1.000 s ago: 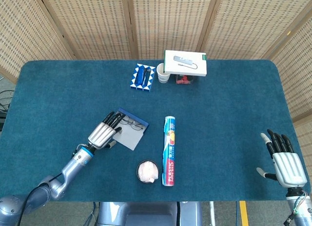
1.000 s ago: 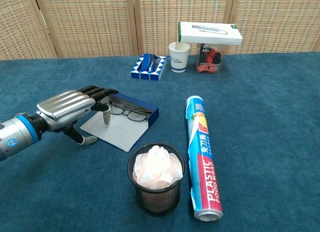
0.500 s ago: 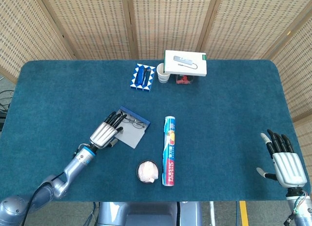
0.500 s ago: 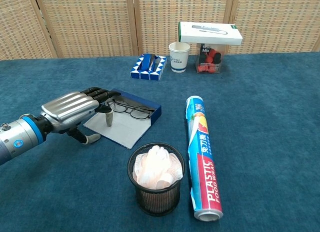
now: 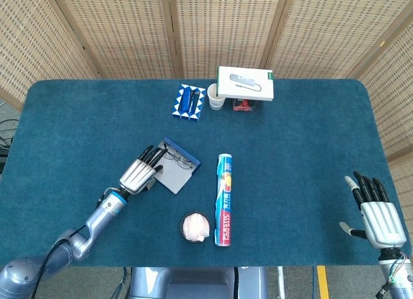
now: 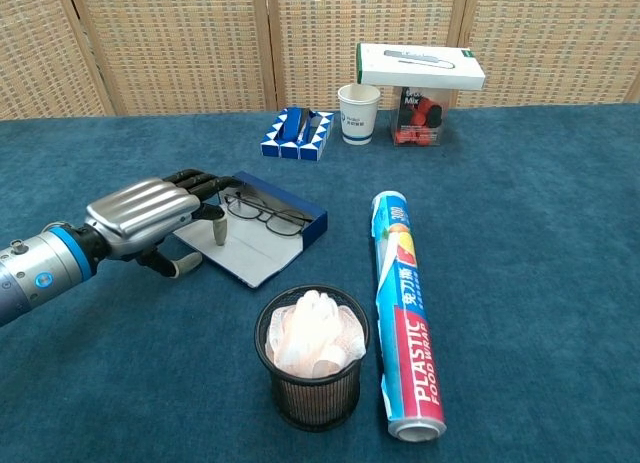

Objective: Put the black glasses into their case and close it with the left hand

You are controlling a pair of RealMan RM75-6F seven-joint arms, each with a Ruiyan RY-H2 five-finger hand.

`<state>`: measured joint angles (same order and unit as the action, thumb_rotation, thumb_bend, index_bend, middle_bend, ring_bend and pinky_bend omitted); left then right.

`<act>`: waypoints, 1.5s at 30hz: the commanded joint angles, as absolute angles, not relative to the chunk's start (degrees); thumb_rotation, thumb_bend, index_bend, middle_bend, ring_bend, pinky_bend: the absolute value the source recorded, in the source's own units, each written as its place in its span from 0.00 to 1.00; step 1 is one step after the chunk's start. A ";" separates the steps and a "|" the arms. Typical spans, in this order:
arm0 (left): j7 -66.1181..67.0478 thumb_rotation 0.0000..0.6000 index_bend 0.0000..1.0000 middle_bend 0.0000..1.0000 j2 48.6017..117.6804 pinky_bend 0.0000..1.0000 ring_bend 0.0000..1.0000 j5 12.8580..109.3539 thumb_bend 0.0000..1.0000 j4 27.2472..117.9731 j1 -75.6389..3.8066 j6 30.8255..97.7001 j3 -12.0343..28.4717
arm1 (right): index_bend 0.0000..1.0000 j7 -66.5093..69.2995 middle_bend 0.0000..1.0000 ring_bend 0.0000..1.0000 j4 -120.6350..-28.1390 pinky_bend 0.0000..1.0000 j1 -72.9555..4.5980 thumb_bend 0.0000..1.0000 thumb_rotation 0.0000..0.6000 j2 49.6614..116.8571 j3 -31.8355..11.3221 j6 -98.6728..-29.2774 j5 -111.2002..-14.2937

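The glasses case [image 5: 177, 172] [image 6: 262, 235] lies open on the blue cloth, left of centre, with a grey inside and a dark blue rim. The black glasses [image 5: 178, 158] [image 6: 262, 213] sit inside it along its far edge. My left hand [image 5: 142, 170] [image 6: 147, 216] rests at the case's near-left side, palm down, fingers stretched over the flap and fingertips close to the glasses; it grips nothing that I can see. My right hand [image 5: 374, 210] lies open at the table's front right corner, far from the case, and shows only in the head view.
A roll of plastic wrap [image 5: 223, 199] [image 6: 405, 310] lies right of the case. A black mesh cup [image 5: 195, 226] [image 6: 312, 367] stands in front. At the back are a blue-white patterned box [image 5: 189, 101], a paper cup [image 5: 217, 96] and a white box [image 5: 245, 83].
The case has slid and turned a little to the right under my left hand, which has moved the same way. The right hand has stayed put.
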<state>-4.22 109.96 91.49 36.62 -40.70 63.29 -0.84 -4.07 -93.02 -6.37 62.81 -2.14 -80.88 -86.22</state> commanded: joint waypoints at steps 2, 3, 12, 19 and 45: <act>-4.44 1.00 0.42 0.00 110.09 0.00 0.00 91.30 0.48 36.42 -40.96 63.20 -0.51 | 0.00 -4.06 0.00 0.00 -93.02 0.00 -6.38 0.00 1.00 62.81 -2.14 -80.90 -86.25; -4.54 1.00 0.42 0.00 110.15 0.00 0.00 91.25 0.48 36.36 -41.09 63.16 -0.38 | 0.00 -4.05 0.00 0.00 -93.02 0.00 -6.38 0.00 1.00 62.80 -2.13 -80.89 -86.25; -4.15 1.00 0.42 0.00 110.48 0.00 0.00 90.30 0.48 36.49 -43.13 62.65 1.72 | 0.00 -4.06 0.00 0.00 -93.01 0.00 -6.40 0.00 1.00 62.78 -2.10 -80.84 -86.29; -1.91 1.00 0.42 0.00 110.70 0.00 0.00 88.99 0.48 37.21 -45.08 60.36 3.32 | 0.00 -3.98 0.00 0.00 -93.03 0.00 -6.44 0.00 1.00 62.73 -2.06 -80.77 -86.34; 1.68 1.00 0.76 0.00 110.75 0.00 0.00 85.48 0.49 39.21 -47.36 56.97 5.71 | 0.00 -3.17 0.00 0.00 -92.85 0.00 -6.58 0.00 1.00 62.59 -1.95 -80.62 -86.65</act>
